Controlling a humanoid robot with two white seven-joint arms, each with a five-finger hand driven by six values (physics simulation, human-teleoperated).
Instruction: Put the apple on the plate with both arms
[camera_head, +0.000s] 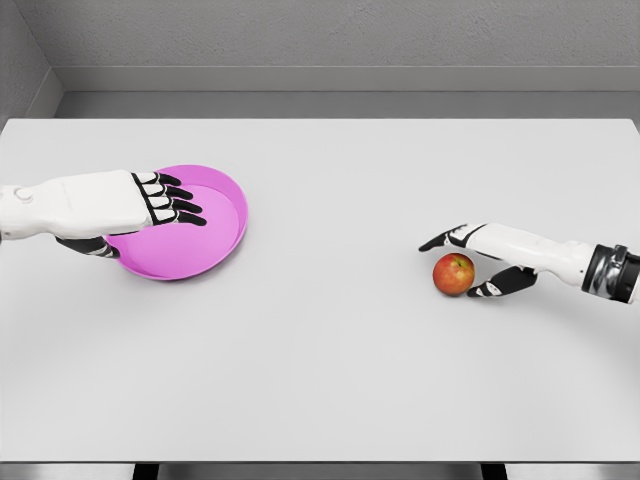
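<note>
I count one apple (454, 273), just beside my right hand (487, 262). I count one pink plate (226, 232), partly under my left hand (150, 203). One white table (330, 370) lies beneath both hands. That makes two hands, three things.

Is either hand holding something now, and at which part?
The left hand is open above the pink plate's left part, holding nothing. The right hand is open around the apple, not yet closed on it.
</note>
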